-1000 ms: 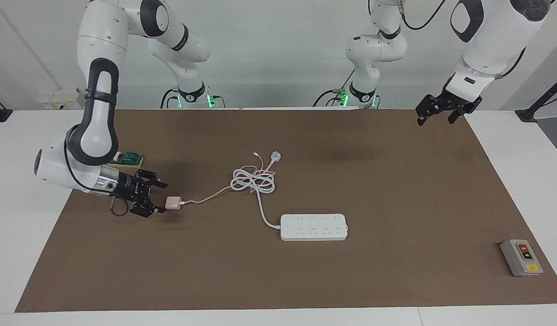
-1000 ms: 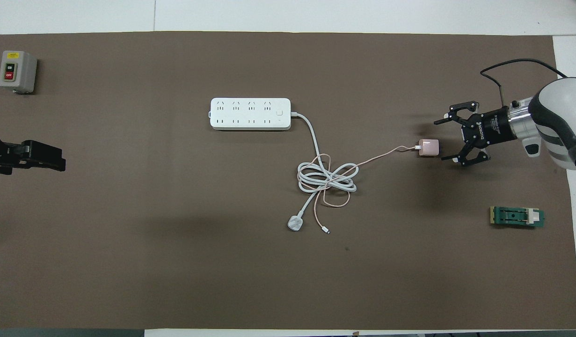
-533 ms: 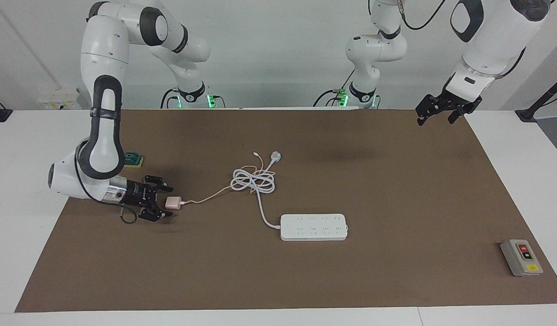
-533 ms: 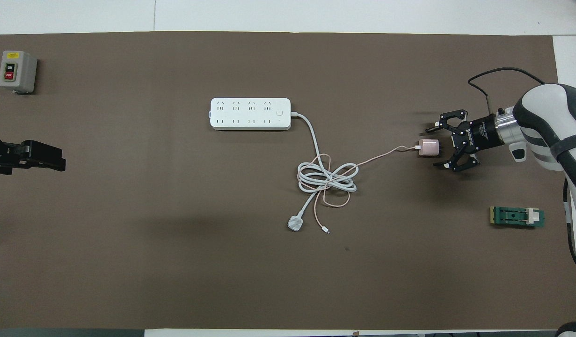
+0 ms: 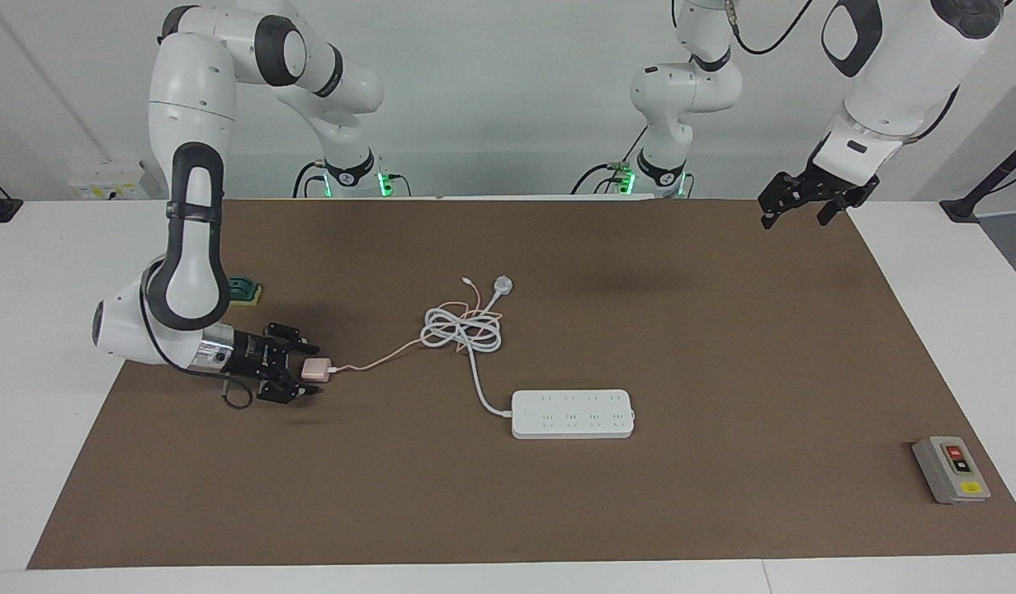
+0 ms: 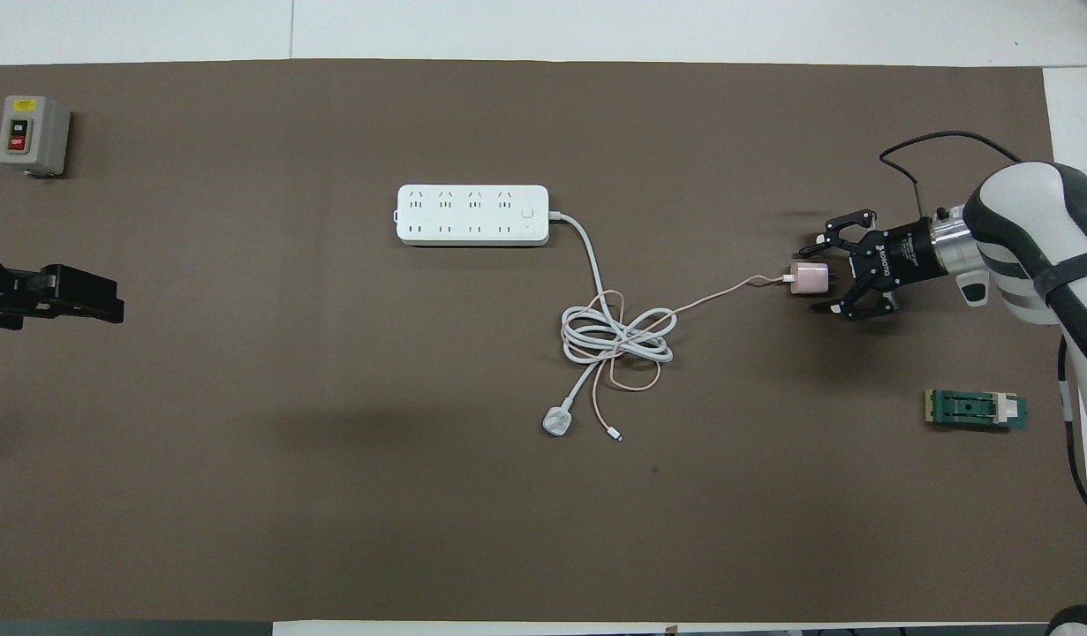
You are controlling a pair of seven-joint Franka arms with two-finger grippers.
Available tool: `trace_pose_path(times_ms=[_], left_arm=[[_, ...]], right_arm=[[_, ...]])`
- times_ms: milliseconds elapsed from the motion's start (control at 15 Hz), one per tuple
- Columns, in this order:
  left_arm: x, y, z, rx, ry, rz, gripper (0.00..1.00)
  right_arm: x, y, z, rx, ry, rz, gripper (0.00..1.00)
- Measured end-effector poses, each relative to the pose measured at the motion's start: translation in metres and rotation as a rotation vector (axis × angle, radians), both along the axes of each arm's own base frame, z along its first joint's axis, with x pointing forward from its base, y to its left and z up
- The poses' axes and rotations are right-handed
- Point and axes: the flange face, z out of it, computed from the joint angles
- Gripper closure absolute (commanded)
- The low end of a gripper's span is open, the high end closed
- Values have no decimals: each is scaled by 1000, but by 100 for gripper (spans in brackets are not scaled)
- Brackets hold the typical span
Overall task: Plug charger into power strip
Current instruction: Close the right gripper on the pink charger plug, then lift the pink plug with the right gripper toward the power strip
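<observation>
The fingers (image 6: pixel 823 239) of the right gripper (image 6: pixel 819 276) stand on both sides of the charger (image 6: pixel 809 279), one toward the robots and one away from them, with a gap that looks clearly wider than the pink cube. They do not press on it yet. The gripper lies low and slanted over the surface (image 6: pixel 331 495), probably because the cube rests on its side, its prongs pointing at the gripper's palm — so a slanted approach takes the body and leaves the thin pink cable (image 6: pixel 720 296) free.

This cable runs from the charger to a loose tangle with the thick white cord (image 6: pixel 615 336), and the round white plug (image 6: pixel 556 422) lies nearer to the robots than the tangle. The cord leads on to the power strip (image 6: pixel 472 215), which lies flat with its sockets up, farther from the robots and well apart from the charger.

The left gripper (image 5: pixel 807 200) waits high over the left arm's end of the mat, fingers wide open and empty. A grey switch box (image 6: pixel 31 134) and a small green part (image 6: pixel 976 410) lie at the two ends of the surface — neither seems needed.
</observation>
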Motion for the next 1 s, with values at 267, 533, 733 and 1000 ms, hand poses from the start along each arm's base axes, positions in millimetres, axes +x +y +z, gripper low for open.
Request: trace_pose_path(times_ms=[267, 533, 733, 1000], left_arm=[[0, 0, 0, 0, 0, 0, 0], [0, 0, 0, 0, 0, 0, 0], [0, 0, 0, 0, 0, 0, 0], [0, 0, 0, 0, 0, 0, 0]], right_arm=[[-1, -2, 5, 1, -13, 5, 100], [2, 3, 7, -2, -19, 7, 100], [16, 27, 28, -12, -13, -8, 100], [31, 72, 86, -25, -29, -13, 100]])
